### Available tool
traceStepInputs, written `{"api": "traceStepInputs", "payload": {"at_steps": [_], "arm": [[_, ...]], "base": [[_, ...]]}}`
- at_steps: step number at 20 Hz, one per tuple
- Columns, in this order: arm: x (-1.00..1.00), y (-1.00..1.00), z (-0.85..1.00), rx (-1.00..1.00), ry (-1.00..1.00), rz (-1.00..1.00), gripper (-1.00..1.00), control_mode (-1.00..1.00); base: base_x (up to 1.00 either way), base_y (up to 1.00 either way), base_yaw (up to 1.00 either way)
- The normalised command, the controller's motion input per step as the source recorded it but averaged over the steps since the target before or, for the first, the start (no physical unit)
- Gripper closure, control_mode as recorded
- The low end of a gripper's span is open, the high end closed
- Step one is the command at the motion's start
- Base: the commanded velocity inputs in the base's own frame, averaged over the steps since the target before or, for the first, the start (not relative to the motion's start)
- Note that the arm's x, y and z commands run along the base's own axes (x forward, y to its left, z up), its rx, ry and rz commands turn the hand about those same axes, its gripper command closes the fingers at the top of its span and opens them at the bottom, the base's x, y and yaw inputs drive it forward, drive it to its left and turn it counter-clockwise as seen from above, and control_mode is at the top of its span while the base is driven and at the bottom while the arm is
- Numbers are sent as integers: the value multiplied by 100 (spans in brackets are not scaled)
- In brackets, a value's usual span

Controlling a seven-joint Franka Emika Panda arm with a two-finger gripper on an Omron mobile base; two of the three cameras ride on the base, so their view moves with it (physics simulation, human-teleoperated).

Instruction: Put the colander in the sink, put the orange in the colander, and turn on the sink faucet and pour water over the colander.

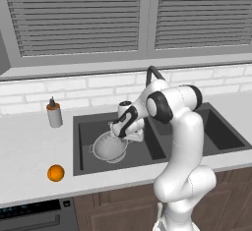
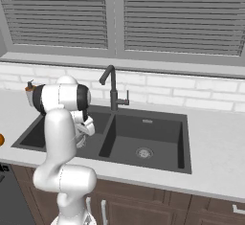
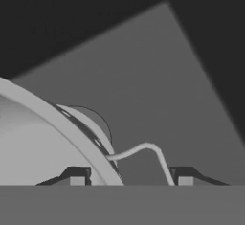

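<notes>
The shiny silver colander (image 1: 108,147) sits in the left basin of the dark grey sink (image 1: 78,141). My gripper (image 1: 128,136) hangs over the colander's right side, open. In the hand view the fingertips (image 3: 76,176) stand wide apart, with the colander (image 3: 38,142) rim and its thin wire handle (image 3: 143,147) between them, not pinched. The orange (image 1: 55,173) rests on the counter left of the sink, near the front edge. The dark faucet (image 2: 113,87) rises behind the divider between the basins, its spout (image 1: 153,72) partly behind my arm.
A grey soap bottle (image 1: 54,113) with an orange cap stands on the counter to the left of the sink's back left corner. The right basin (image 2: 143,138) has a round silver drain. A white tile wall and shuttered windows close off the back.
</notes>
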Motion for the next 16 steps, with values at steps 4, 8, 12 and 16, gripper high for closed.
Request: {"api": "traceStepInputs", "payload": {"at_steps": [4, 8, 12, 16], "arm": [[-9, -23, -3, 0, 0, -8, 100, -100], [-12, -39, -1, 0, 0, -10, 100, -100], [-1, -16, 0, 3, 0, -5, 100, -100], [0, 0, 0, 0, 0, 0, -100, -100]], "base": [[0, 0, 0], [0, 0, 0], [0, 0, 0], [0, 0, 0]]}}
